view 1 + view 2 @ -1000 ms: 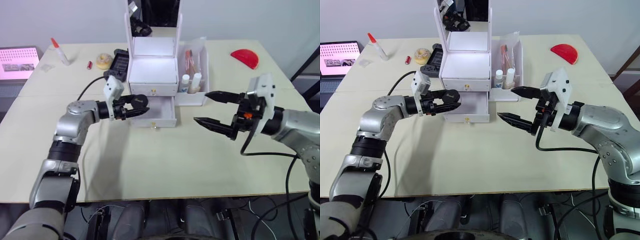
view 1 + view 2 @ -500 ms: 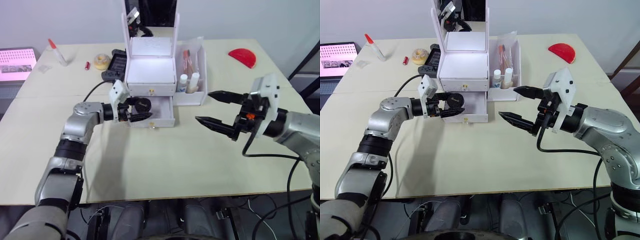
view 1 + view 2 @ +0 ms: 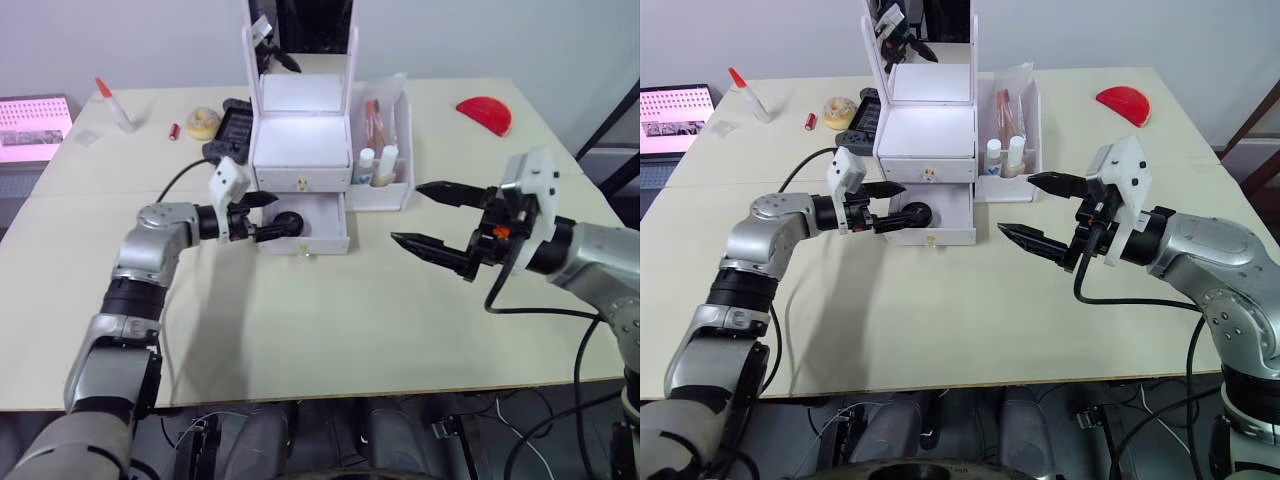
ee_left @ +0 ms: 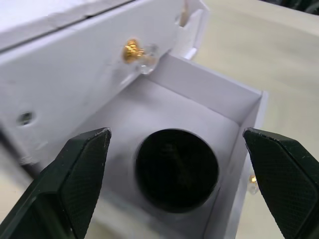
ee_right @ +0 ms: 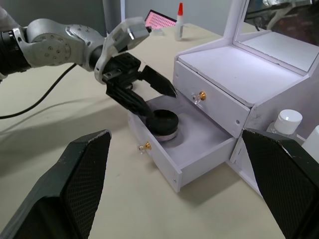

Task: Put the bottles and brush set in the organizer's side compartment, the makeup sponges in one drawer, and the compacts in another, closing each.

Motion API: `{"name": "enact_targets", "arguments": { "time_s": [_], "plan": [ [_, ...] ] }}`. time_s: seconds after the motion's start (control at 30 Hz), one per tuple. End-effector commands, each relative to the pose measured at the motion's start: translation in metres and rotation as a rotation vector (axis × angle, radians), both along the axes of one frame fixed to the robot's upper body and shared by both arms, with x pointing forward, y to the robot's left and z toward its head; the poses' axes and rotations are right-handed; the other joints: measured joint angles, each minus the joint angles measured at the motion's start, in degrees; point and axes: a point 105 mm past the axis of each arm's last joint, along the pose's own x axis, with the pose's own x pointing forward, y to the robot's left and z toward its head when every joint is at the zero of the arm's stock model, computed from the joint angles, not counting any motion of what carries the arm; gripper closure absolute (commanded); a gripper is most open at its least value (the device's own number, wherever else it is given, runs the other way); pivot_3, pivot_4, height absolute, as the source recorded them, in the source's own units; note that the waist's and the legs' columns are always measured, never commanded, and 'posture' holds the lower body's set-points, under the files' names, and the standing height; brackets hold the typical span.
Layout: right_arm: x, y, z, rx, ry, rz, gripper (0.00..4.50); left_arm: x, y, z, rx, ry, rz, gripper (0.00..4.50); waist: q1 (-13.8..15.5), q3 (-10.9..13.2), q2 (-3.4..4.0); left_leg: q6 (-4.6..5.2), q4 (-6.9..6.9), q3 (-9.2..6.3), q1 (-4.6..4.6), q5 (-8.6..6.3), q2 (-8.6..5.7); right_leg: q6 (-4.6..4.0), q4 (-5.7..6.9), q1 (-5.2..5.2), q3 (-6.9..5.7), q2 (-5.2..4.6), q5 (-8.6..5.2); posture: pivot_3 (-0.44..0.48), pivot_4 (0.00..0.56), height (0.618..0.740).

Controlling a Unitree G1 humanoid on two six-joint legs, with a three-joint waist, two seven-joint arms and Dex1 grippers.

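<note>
Since half a second ago the left gripper point(image 3: 898, 203) has let go of the compact point(image 5: 164, 122): its two black fingers, then closed round the case, now stand spread wide, one above and one beside it, holding nothing. That compact, a small round black case with a flat matte lid, lies flat on the floor of the lower drawer point(image 5: 204, 149), toward the drawer's left end and close to its front wall. The drawer is pulled out, its gold knob point(image 5: 145, 146) on the front panel. The upper drawer point(image 3: 929, 172) above it is shut, with its own gold knob showing.

The organizer point(image 3: 302, 140) stands mid-table, white, its mirror point(image 3: 302, 25) upright at the back. In its side compartment point(image 3: 383, 195) on the right stand the two white-capped bottles point(image 3: 379, 165), and behind them the clear pouch of the brush set point(image 3: 378, 112) leans upright.

Over the table to the right of the organizer, well apart from it, hangs the right gripper point(image 3: 432, 216) with its fingers wide apart and empty.
</note>
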Motion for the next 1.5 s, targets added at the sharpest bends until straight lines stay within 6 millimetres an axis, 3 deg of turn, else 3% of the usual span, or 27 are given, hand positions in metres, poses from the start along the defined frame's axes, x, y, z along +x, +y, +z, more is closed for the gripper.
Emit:
{"name": "enact_targets", "arguments": {
  "time_s": [0.03,0.27,0.4,0.47,0.57,0.7,0.93,1.27,1.37,1.5],
  "plan": [
    [-0.003,-0.001,0.011,0.000,-0.057,0.005,0.00,-0.006,0.022,0.024,-0.036,-0.067,0.042,0.04,-0.07,0.00,0.00,0.00,0.00,0.00,0.00,0.00,0.00,0.00,0.00,0.00,0.00,0.00,0.00,0.000,0.150,0.738],
    [-0.003,-0.030,0.005,-0.023,-0.036,-0.094,0.00,-0.031,0.099,0.032,-0.010,-0.063,0.277,0.04,-0.11,0.00,0.00,0.00,-0.02,-0.02,0.01,0.00,0.01,0.00,0.02,-0.02,0.02,0.00,0.00,0.000,0.150,0.738],
    [-0.003,-0.076,-0.005,-0.066,-0.008,-0.250,0.00,-0.069,0.177,0.025,0.081,-0.051,0.519,0.04,-0.04,0.00,0.01,0.01,-0.05,0.01,0.04,-0.01,0.01,-0.01,0.01,-0.03,0.06,-0.01,-0.01,0.000,0.150,0.738],
    [-0.007,-0.098,-0.009,-0.083,0.005,-0.316,0.00,-0.088,0.204,0.022,0.114,-0.036,0.600,0.04,0.03,0.00,0.01,0.00,-0.09,0.01,0.04,-0.02,0.02,-0.02,-0.01,-0.04,0.07,-0.02,-0.01,0.000,0.150,0.738],
    [-0.012,-0.135,-0.019,-0.126,0.031,-0.426,0.00,-0.118,0.236,0.013,0.157,-0.003,0.721,0.04,0.27,-0.01,0.03,-0.01,-0.06,0.04,0.05,-0.02,0.02,-0.22,-0.04,0.00,0.06,-0.08,-0.13,0.000,0.150,0.738],
    [-0.022,-0.168,-0.030,-0.149,0.066,-0.496,0.00,-0.147,0.268,0.008,0.176,0.006,0.854,0.04,0.34,-0.02,0.00,-0.03,-0.05,0.06,0.08,-0.03,0.00,-0.24,-0.08,0.07,0.04,-0.18,-0.15,0.000,0.150,0.738],
    [-0.027,-0.191,-0.045,-0.111,0.101,-0.550,0.00,-0.165,0.280,0.004,0.217,-0.006,0.917,0.04,0.04,-0.02,0.03,-0.06,-0.11,0.07,0.08,-0.06,0.03,-0.26,-0.09,0.03,0.05,-0.27,-0.17,0.000,0.150,0.738],
    [-0.024,-0.184,-0.042,-0.087,0.080,-0.535,0.00,-0.154,0.269,0.006,0.218,-0.023,0.887,0.04,0.08,-0.02,0.03,-0.15,-0.12,0.07,0.07,-0.11,0.03,-0.26,-0.09,0.01,0.07,-0.27,-0.17,0.000,0.150,0.738],
    [-0.016,-0.171,-0.033,-0.088,0.044,-0.513,0.00,-0.144,0.255,0.004,0.176,-0.036,0.882,0.04,0.05,-0.04,0.08,-0.13,-0.12,0.09,0.07,-0.10,0.03,-0.25,-0.09,0.01,0.08,-0.27,-0.17,0.000,0.150,0.738],
    [-0.005,-0.115,-0.013,-0.056,-0.014,-0.354,0.00,-0.117,0.221,-0.003,0.092,-0.105,0.922,0.04,-0.03,-0.04,0.09,-0.05,-0.12,0.07,0.07,-0.05,0.03,-0.22,-0.05,0.00,0.09,-0.25,-0.15,0.000,0.150,0.738]
  ]
}}
